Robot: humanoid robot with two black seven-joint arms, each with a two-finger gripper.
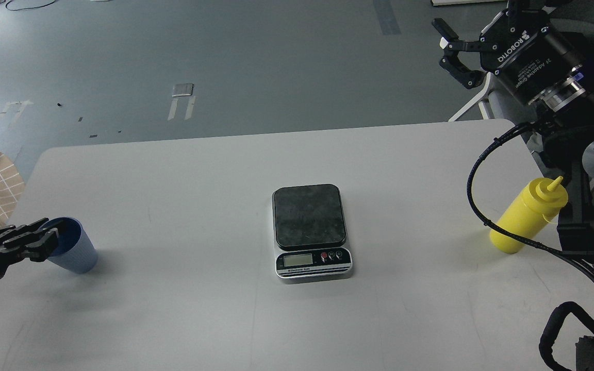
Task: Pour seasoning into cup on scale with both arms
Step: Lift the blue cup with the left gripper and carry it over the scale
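Cup [74,251] looked light and tippy, best held by its ribbed wall, where the left gripper [49,241] pinched its rim; right gripper [451,56] hung released.

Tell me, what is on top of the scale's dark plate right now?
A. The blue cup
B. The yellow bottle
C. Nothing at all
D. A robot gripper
C. The scale has a bare platform; the blue cup stands far off near the table's left edge by the left gripper, and the yellow bottle stands at the right, with the right gripper raised above the table's far edge.
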